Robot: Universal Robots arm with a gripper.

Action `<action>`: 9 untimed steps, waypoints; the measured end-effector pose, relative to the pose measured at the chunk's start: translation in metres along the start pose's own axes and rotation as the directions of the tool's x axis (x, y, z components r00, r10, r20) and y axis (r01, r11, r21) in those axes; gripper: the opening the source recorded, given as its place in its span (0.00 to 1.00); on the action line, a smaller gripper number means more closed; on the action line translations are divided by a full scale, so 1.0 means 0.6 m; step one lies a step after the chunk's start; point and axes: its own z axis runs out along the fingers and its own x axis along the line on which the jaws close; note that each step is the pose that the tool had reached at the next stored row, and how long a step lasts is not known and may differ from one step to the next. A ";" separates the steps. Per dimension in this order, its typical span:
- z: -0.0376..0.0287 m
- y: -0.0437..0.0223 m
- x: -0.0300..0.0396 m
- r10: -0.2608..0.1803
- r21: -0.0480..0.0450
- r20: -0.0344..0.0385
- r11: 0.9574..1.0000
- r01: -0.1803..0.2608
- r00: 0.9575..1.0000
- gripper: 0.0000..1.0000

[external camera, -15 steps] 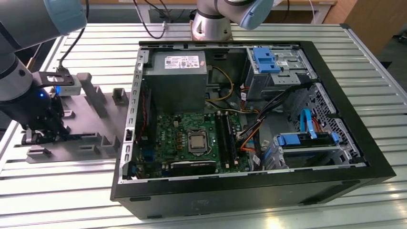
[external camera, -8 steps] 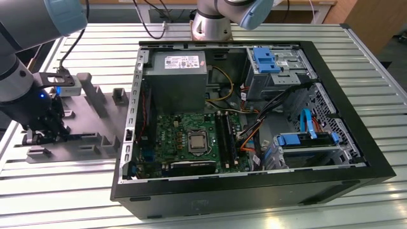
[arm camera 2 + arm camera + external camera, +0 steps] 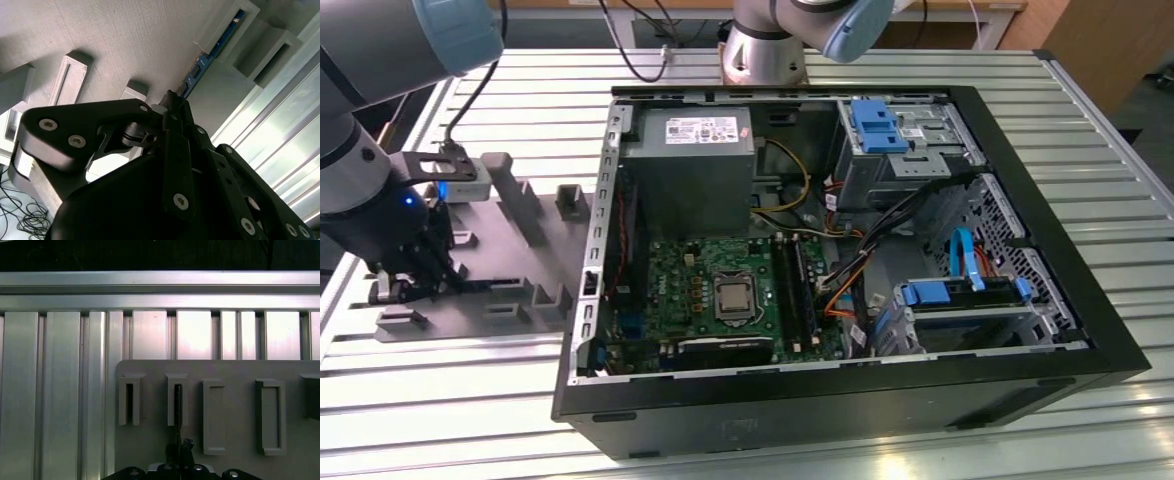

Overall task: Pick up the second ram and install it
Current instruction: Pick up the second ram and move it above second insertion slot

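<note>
The second ram (image 3: 205, 57) is a narrow blue-green stick standing on edge in a slotted block of the grey holder tray (image 3: 520, 280). In the first wrist view the ram (image 3: 177, 410) shows edge-on as a thin dark line in one slotted block of the tray (image 3: 235, 370). My gripper (image 3: 172, 102) is shut on the near end of the stick. The gripper (image 3: 407, 285) sits low over the tray at the exterior view's left, and it also shows in the first wrist view (image 3: 180, 447). The black memory slot rails (image 3: 794, 290) lie on the motherboard inside the open case.
The open computer case (image 3: 1067, 300) lies on the slatted aluminium table (image 3: 1107, 150) to the exterior view's right of the tray. Inside are a grey power supply (image 3: 694, 160), a blue-tabbed drive cage (image 3: 887, 125) and loose cables (image 3: 854, 270). Tall grey blocks (image 3: 507, 195) rise from the tray.
</note>
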 end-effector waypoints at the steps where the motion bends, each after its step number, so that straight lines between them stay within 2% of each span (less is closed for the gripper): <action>1: 0.000 0.000 0.000 0.000 0.000 0.000 1.000 0.000 1.000 0.16; 9: 0.000 0.000 0.000 0.000 0.000 0.000 1.000 0.000 1.000 0.14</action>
